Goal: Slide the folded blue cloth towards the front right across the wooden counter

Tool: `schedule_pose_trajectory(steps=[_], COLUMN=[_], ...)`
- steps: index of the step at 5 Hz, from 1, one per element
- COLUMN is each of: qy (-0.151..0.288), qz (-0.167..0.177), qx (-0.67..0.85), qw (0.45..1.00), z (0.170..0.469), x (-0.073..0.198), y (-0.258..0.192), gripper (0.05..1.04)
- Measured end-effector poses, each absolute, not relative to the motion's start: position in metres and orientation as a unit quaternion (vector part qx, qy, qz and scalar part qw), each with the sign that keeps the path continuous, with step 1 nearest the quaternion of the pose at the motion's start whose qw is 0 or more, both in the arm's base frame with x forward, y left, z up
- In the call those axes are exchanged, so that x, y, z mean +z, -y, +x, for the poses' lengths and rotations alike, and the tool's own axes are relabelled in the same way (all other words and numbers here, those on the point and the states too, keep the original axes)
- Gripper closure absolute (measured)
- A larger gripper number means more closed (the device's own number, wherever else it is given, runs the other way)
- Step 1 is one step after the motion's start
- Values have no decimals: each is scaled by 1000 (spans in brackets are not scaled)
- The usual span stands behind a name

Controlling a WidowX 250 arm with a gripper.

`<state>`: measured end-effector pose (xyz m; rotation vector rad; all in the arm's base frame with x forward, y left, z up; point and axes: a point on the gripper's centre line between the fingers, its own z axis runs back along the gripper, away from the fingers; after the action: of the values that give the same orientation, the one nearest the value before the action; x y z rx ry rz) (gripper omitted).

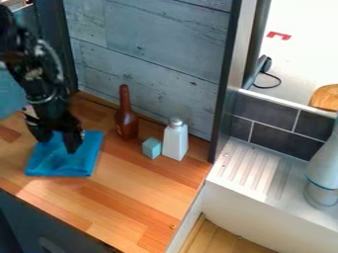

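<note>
At the left of the camera view, the black gripper hangs down over a folded blue cloth on the wooden counter. Its two fingers stand apart, low over the cloth's upper part; I cannot tell whether they touch it. To the right of the cloth, a brown bottle stands upright near the wall. A small light-blue cube sits beside a white shaker with a metal top.
Behind the wooden counter rises a grey plank wall. A dark post divides it from a metal ledge at the right, where a whitish bottle-like object stands.
</note>
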<state>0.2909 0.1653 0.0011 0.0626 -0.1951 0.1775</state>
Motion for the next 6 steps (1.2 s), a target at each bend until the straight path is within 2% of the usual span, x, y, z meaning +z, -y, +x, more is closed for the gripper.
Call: schedule_pose_trajectory(steps=[2, 4, 6], qy=[83, 86, 87], qz=[37, 42, 11], qx=[71, 56, 6], qw=[993, 994, 996], z=[293, 296, 296], x=[-23, -27, -30], y=[-154, -138, -74], gripper=[83, 83, 83])
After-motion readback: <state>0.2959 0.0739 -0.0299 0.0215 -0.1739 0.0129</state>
